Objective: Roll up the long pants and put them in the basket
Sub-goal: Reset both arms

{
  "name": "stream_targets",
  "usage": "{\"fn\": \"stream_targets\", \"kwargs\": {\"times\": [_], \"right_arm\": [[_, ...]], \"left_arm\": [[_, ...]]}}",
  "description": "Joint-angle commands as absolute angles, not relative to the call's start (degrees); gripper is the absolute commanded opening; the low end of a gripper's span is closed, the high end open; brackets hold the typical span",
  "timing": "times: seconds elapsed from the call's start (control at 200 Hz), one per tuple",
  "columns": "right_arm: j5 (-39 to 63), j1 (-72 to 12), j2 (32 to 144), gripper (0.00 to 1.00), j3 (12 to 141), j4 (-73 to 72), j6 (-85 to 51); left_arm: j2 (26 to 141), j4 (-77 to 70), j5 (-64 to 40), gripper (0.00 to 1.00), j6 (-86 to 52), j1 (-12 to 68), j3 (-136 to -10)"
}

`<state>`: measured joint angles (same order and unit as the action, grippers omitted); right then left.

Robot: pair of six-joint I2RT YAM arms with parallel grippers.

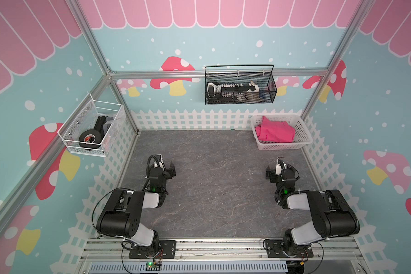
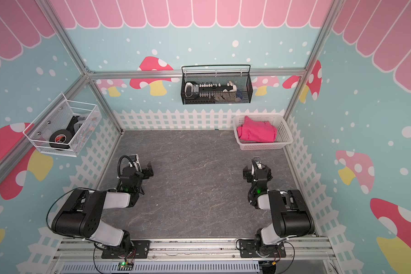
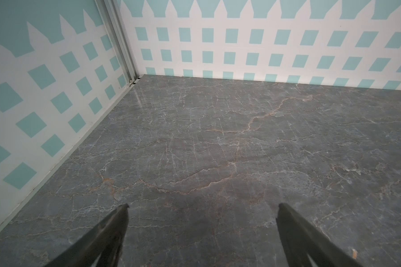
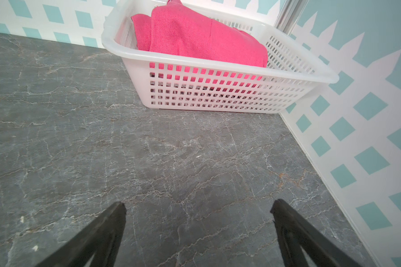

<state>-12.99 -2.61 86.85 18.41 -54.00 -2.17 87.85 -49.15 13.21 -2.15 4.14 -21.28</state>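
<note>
No text, number, brand or sign can be read in any view. Two items carry markings that stay below legibility:

1. Black tape roll, in the white wire basket on the left wall. The label in its core shows in both top views as an orange-and-white patch (too small to resolve into letters).
2. Black device, in the black mesh basket on the far wall. It bears pale printed marks near its left end, which are likewise unreadable.
</note>
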Motion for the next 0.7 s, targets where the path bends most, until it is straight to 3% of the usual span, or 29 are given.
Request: {"fn": "stream_targets", "kwargs": {"times": [0.0, 0.235, 0.39, 0.695], "right_arm": [[-12.65, -2.27, 87.09, 0.99, 19.34, -54.78, -1.66], [-5.82, -2.29, 86.75, 0.99, 14.16, -64.14, 1.25], [-18.07, -2.28, 86.97, 0.99, 18.89, -55.45, -3.99], [-16.26, -2.27, 87.17, 0.99, 19.33, -54.80, -3.16]], "left_arm": [[87.80, -50.63, 12.47, 0.99, -1.50, 3.78, -22.31], [87.78, -50.63, 12.48, 0.99, -1.49, 3.71, -22.32], [87.80, -50.63, 12.43, 0.99, -1.49, 3.73, -22.32], [87.78, -50.63, 12.48, 0.99, -1.50, 3.63, -22.31]]}}
